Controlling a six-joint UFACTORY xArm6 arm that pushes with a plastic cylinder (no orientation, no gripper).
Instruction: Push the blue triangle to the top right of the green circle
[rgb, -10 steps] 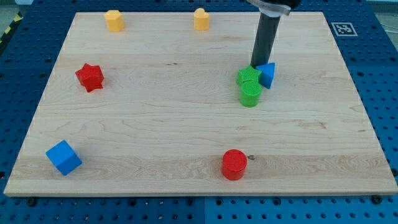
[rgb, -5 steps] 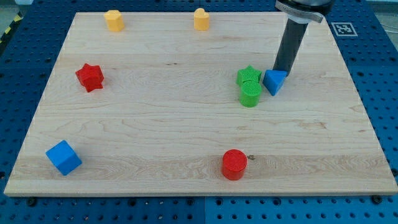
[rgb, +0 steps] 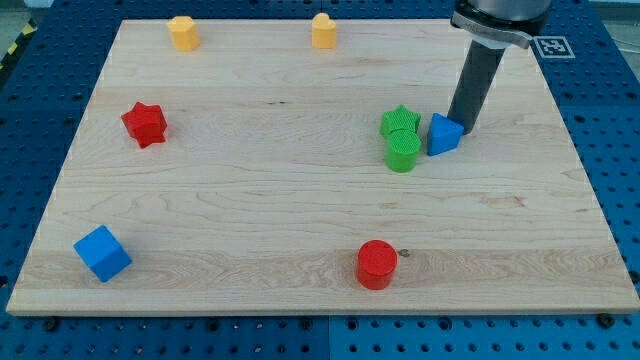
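The blue triangle (rgb: 443, 135) lies on the wooden board, just to the right of the green circle (rgb: 402, 152) and slightly above it, with a small gap between them. A green star (rgb: 399, 122) sits directly above the green circle, touching it. My tip (rgb: 462, 128) stands at the blue triangle's upper right edge, touching or almost touching it.
Two yellow blocks (rgb: 183, 32) (rgb: 323, 30) stand near the board's top edge. A red star (rgb: 144, 123) is at the left, a blue cube (rgb: 102, 252) at the bottom left, a red circle (rgb: 377, 264) at the bottom middle. The board's right edge (rgb: 585, 180) is beyond my tip.
My tip has moved right, from above the green star to the blue triangle's upper right. The blue triangle has shifted slightly right and turned; the green blocks stayed put.
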